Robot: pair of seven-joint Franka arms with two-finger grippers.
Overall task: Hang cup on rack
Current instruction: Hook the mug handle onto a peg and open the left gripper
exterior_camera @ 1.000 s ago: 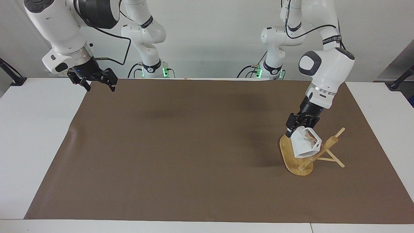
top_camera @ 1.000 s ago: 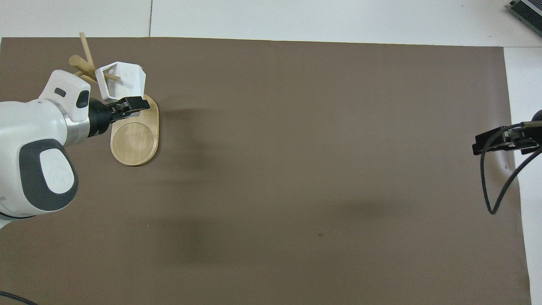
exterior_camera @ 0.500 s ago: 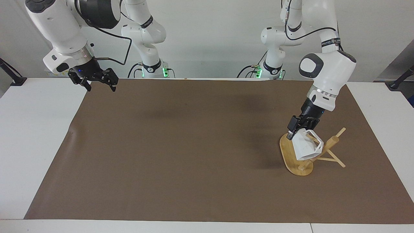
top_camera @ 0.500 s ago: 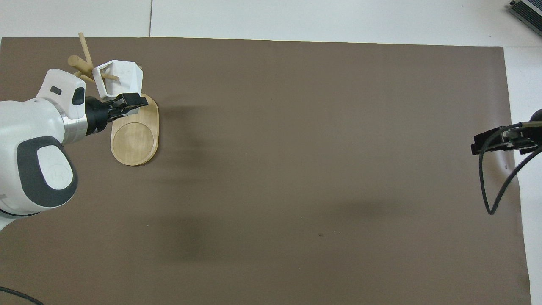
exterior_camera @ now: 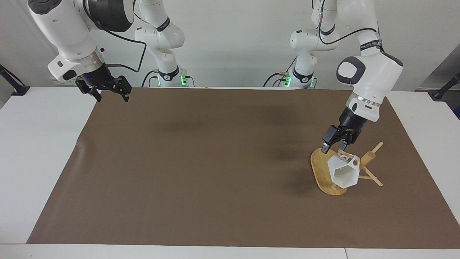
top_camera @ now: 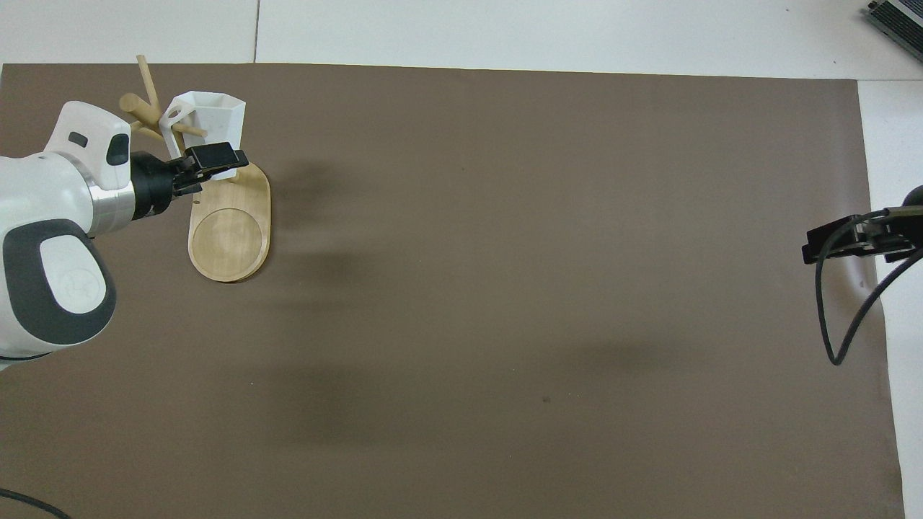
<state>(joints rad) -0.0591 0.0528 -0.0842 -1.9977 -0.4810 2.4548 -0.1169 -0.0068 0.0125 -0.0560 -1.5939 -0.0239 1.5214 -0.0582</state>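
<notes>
While the cup hangs by its handle on a peg of the rack, mouth turned away from the robots, at the left arm's end of the desk, the left tool hovers just above it, open and empty. The right tool waits over the right arm's end, open.

In the overhead view the left tool covers the lower body of the cup, and the right tool is cut off at the frame's right edge. In the facing view the cup hides the lower post of the rack.
</notes>
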